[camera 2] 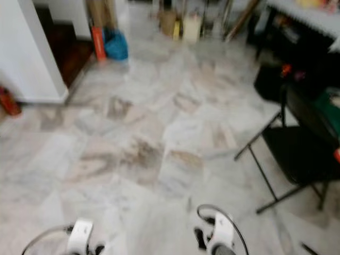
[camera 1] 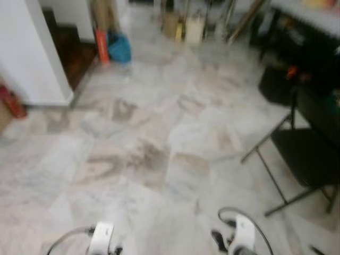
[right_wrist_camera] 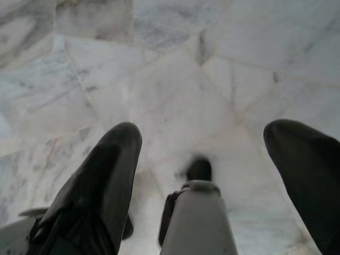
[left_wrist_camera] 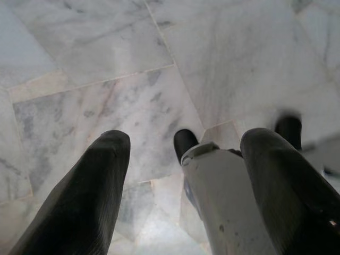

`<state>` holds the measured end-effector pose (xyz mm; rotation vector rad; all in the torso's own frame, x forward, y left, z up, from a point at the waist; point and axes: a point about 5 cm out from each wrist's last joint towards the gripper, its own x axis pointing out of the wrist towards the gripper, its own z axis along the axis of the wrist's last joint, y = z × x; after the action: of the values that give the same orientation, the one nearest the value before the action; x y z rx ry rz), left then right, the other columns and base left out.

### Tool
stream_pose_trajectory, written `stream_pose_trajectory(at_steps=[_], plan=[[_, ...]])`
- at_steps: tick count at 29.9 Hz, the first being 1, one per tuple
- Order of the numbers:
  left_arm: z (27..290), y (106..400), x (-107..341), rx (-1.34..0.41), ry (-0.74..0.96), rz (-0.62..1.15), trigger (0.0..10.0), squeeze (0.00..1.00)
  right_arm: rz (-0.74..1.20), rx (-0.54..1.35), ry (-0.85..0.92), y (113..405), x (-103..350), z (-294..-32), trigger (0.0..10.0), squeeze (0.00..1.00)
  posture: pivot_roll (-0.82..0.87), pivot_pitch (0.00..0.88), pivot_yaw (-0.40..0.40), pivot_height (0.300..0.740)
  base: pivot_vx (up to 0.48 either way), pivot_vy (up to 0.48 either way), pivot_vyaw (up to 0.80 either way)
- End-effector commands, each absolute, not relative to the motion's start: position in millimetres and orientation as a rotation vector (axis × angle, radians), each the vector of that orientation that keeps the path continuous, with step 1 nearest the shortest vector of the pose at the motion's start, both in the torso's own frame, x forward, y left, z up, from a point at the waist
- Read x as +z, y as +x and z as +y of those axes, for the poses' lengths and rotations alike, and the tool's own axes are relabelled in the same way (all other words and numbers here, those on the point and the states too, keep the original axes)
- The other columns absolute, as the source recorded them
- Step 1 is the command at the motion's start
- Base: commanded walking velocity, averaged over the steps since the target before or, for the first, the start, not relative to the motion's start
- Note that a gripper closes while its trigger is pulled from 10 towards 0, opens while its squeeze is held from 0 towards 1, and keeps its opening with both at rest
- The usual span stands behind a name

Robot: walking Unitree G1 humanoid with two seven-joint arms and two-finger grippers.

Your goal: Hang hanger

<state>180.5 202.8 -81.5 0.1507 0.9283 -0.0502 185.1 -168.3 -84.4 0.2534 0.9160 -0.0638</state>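
Both arms hang low over a pale grey-and-beige marble tile floor (camera 1: 159,138), each wrist showing at the bottom edge of the head views. The left gripper (left_wrist_camera: 183,146) points down at the tiles with its two black fingers (left_wrist_camera: 101,180) spread wide apart and nothing between them; a silver-grey part of the robot's own leg with a black foot tip (left_wrist_camera: 185,142) shows beyond the gap. The right gripper (right_wrist_camera: 202,138) is likewise wide open and empty, its two black fingers (right_wrist_camera: 106,175) framing bare tile and another grey leg part.

No hanger can be made out in any view, so where it lies cannot be told.

Ahead of the right gripper and to its outer side stands one black folding metal chair (camera 1: 303,154), with a dark table or desk (camera 1: 313,48) beyond it; the blur hides what lies on top. Well ahead of the left gripper, one white wall corner (camera 1: 37,58) stands beside a dark wooden staircase (camera 1: 71,53). Farther on sit one orange upright object (camera 1: 101,47) and one blue plastic bag (camera 1: 120,48), just beside each other. To the left gripper's outer side one red cylinder (camera 1: 11,102) leans at the wall. At the far end a blurred cluster of boxes and pale containers (camera 1: 186,25) cannot be counted.
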Motion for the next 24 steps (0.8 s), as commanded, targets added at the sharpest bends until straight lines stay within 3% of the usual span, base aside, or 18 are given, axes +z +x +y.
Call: stream_pose_trajectory(at_steps=[1, 24], plan=[[199.3, 177.1, -84.0, -0.053, 0.142, 0.949, 10.0, 0.00, 0.910, -0.075, 0.240, 187.9, -82.5, -175.4, 10.0, 0.00, 0.03, 0.000, -0.053, 0.740, -0.277, 0.000, 0.00], [199.2, 176.7, -84.4, -0.048, 0.138, 0.953, 10.0, 0.00, 0.899, -0.064, 0.230, 191.5, -80.6, -175.0, 10.0, 0.00, 0.03, 0.000, -0.059, 0.740, -0.275, 0.000, 0.00]])
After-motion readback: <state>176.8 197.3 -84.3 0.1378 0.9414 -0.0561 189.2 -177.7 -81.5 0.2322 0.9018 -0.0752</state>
